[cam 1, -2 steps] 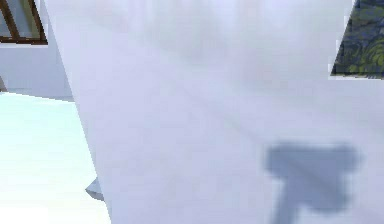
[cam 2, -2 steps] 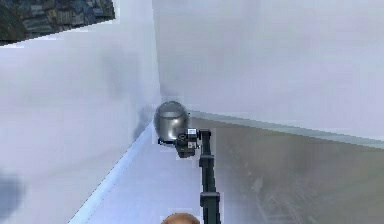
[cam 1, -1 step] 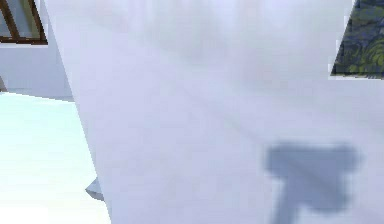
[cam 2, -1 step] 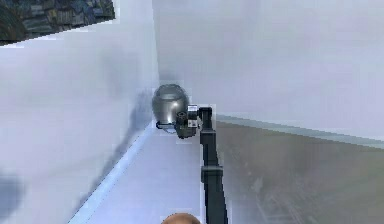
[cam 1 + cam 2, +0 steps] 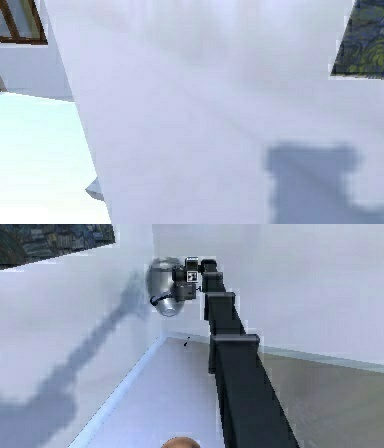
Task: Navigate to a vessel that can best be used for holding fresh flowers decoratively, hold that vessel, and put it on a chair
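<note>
Our arm (image 5: 238,354) reaches far out and high, and our gripper (image 5: 175,292) holds a rounded grey vessel (image 5: 158,284) in mid-air.

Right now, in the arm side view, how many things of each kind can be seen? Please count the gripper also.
wall picture: 1
grey rounded vessel, hanging at the gripper's far end, clear of the wall and floor: 1
gripper: 1
brown rounded thing at the bottom edge, too cut off to name: 1
Total: 4
</note>
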Tool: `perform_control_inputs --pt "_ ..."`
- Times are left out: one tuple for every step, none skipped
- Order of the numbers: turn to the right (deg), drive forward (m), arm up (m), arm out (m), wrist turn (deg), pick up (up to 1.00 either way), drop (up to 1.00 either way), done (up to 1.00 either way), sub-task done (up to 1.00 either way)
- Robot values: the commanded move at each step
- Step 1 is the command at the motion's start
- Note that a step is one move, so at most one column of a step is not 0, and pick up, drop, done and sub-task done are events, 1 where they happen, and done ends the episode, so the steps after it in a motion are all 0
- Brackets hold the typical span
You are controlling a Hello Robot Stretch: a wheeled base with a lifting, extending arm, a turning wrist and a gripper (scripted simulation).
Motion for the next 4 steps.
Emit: perform_control_inputs --pt "0.0 0.0 0.0 0.0 -45.0 0.0 0.0 0.0 0.0" --pt "0.0 0.0 0.0 0.0 -45.0 0.0 0.0 0.0 0.0" --pt "0.0 0.0 0.0 0.0 -18.0 0.0 0.0 0.0 0.0" --pt "0.0 0.0 0.0 -0.48 0.0 0.0 0.0 0.0 0.0"
